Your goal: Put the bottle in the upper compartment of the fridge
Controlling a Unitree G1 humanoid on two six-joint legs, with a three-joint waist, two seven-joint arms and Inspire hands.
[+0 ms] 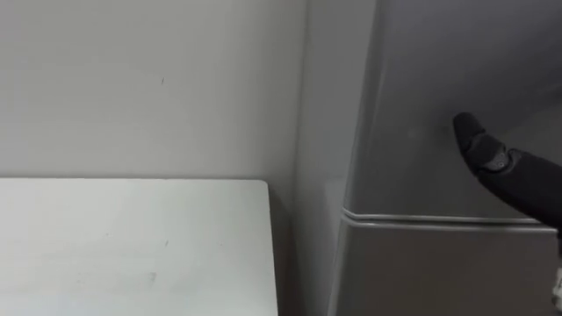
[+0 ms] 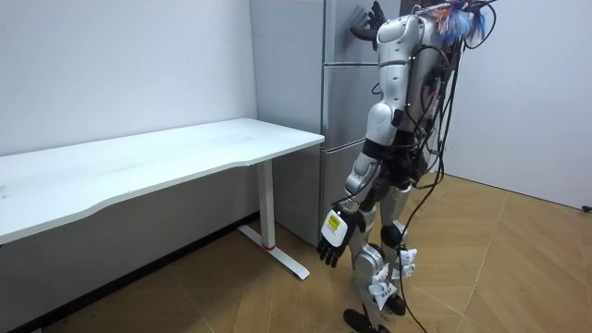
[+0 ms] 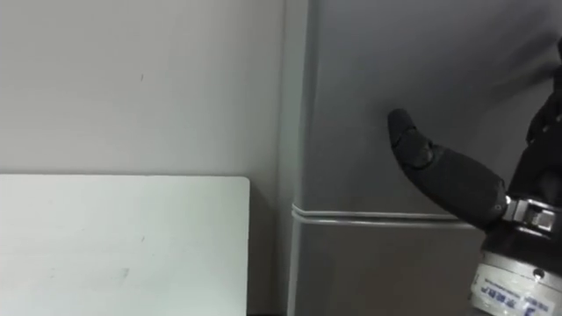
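The two eye views look out from the robot's head. They sit side by side, so they show nearly the same thing, just a little shifted. They are very close to the fridge (image 1: pixel 439 132). They face it and the wall (image 1: pixel 149 88) next to it. They look a bit down, so a corner of the bench (image 1: pixel 132 246) shows at the lower left. The right hand (image 1: pixel 509 171) comes in from the right, in front of the fridge.

The room view stands far back and looks across the floor (image 2: pixel 518 259) at the robot's left side. It sees the robot from the shoulders down, most of the bench and the fridge.

All views share the fridge front with the raised hand, the bench corner beside it and the wall.
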